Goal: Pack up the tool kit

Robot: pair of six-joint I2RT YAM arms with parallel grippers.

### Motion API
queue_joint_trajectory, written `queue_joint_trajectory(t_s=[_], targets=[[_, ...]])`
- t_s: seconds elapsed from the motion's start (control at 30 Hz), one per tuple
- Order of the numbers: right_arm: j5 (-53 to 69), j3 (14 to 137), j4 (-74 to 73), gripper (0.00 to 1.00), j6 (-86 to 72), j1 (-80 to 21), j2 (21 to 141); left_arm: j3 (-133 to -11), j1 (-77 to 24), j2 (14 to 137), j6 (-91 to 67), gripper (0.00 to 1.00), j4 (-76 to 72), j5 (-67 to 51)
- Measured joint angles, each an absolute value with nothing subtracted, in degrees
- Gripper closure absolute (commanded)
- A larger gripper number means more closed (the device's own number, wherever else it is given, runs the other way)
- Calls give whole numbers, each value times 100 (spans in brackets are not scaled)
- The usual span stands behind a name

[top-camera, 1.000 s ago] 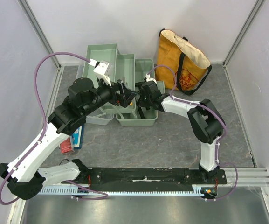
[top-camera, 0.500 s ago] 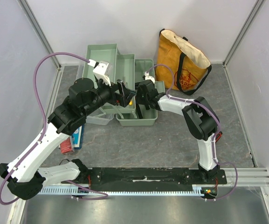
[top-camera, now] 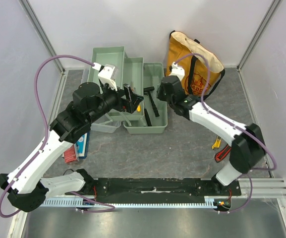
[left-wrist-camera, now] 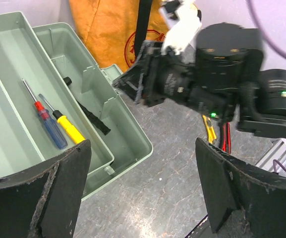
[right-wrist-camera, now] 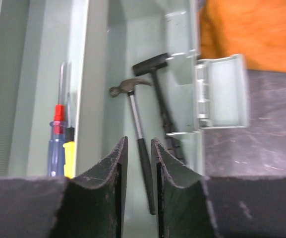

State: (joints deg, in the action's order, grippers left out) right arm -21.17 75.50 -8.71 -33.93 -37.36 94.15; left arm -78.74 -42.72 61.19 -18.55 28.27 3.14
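Left fingers [left-wrist-camera: 58, 191] spread wide, empty, above toolbox [top-camera: 155, 128], right fingers [right-wrist-camera: 108, 173] nearly pinched together, empty, facing two hammers [right-wrist-camera: 137, 126], screwdrivers [left-wrist-camera: 51, 125] in neighbouring tray.

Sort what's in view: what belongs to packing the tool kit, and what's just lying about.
For the job:
toolbox
blue-handled screwdriver
yellow-handled screwdriver
claw hammer
black hammer
yellow-handled tool and red-handled tool, both loose outside the box

Lying about:
tote bag
red packet
blue packet
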Motion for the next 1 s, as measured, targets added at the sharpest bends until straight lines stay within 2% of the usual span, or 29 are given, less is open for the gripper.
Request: queue_joint_trajectory(t_s=[0.03,0.07,0.2,0.27,0.47,0.73,1.0], targets=[[-2263,7502,-956,55,-3385,-3739,9255,-7874,-4272,6119,-1855,10,2829,316],[-2519,7424,-1092,40,-3365,-3741,9039,-7874,-4272,6119,-1855,10,2834,318],[-3282,7091,-1566,17,-3367,-3542,8436,-7874,-4272,6123,-1855,10,2853,314],[-3435,6862,-1796,3,-3444,-3151,8230,-7874,-4272,6125,-1855,10,2867,305],[-3535,5909,-2222,2,-3785,-1623,8012,-7874,-4272,6145,-1855,10,2867,290],[-3566,5137,-2679,2,-4405,-589,7924,-7881,-4272,6254,-1857,10,2869,202],[-2895,4401,-2657,2,-5013,1164,7922,-8034,-4272,6565,-1916,11,2969,-228]])
